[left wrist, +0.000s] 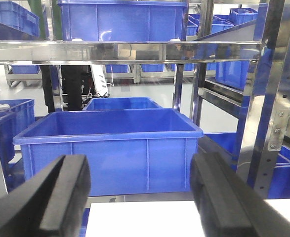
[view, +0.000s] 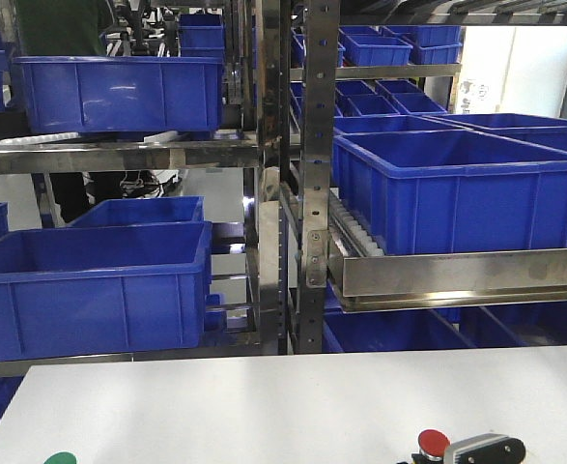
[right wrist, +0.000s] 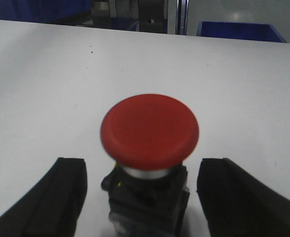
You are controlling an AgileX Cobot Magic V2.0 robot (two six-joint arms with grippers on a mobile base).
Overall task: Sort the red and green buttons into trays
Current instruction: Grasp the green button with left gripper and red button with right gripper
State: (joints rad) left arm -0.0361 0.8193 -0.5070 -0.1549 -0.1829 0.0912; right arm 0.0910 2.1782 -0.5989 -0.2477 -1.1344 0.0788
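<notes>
Right wrist view: the red button [right wrist: 149, 131] sits on the surface [right wrist: 46, 74] inside the wide right end effector [right wrist: 144, 173], not held yet; the left end effector [left wrist: 140, 173] is wide and empty, so nothing looks sorted.

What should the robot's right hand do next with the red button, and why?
Probably close gently. The right hand is open, with one finger on each side of the red button, which stands upright on the white table. Gaps show on both sides of its dark body, so it isn't gripped yet.
</notes>
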